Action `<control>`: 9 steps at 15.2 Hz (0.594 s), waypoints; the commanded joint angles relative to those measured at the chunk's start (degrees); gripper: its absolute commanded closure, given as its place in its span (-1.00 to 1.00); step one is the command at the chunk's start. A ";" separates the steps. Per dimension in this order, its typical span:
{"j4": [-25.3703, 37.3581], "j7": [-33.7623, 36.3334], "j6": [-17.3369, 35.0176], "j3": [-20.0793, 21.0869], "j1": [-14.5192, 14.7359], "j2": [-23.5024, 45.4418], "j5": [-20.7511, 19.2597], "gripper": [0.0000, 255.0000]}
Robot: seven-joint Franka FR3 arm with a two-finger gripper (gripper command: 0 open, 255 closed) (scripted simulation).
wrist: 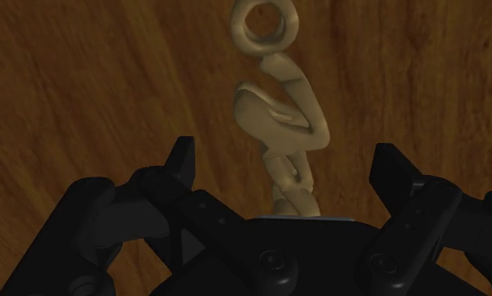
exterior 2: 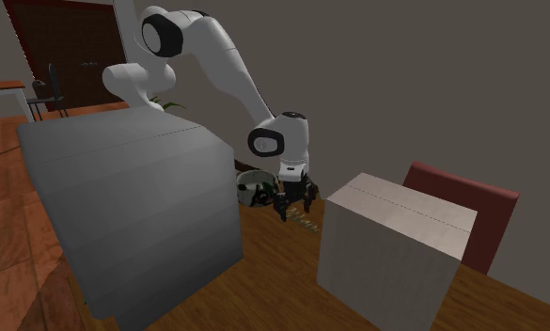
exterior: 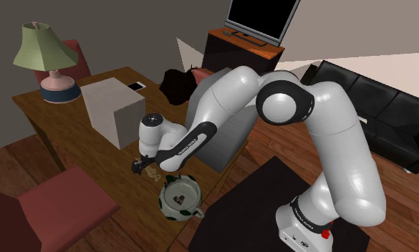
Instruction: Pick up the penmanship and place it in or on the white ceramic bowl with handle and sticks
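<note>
The penmanship (wrist: 279, 118) is a tan, curly string of looped letters lying flat on the wooden table (exterior: 111, 154). It runs from between my fingers outward. My black gripper (wrist: 288, 168) hangs just above it, open, with one finger on each side and neither touching it. The shoulder view has the gripper (exterior: 137, 167) low over the table, the tan piece (exterior: 155, 173) just beside it. The white bowl with green marks and a handle (exterior: 180, 197) stands close by at the table's near edge, with dark bits inside. In the second exterior view the bowl (exterior 2: 252, 185) sits behind the gripper (exterior 2: 294, 199).
A white box (exterior: 113, 109) stands just beyond the gripper, and a larger grey box (exterior 2: 141, 207) is beside the bowl. A lamp (exterior: 46, 61) and a phone (exterior: 136, 86) sit at the table's far end. Red chairs (exterior: 64, 204) flank the table.
</note>
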 commanded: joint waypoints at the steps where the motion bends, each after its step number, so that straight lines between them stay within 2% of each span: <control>1: 0.04 0.00 0.00 -0.01 0.01 0.03 0.00 -1.00; 3: 0.03 0.00 0.00 0.00 0.01 0.02 0.00 -1.00; 4: 0.03 0.00 0.00 0.00 0.01 0.02 0.00 1.00; 9: 0.03 0.00 0.00 0.00 0.00 0.02 0.00 1.00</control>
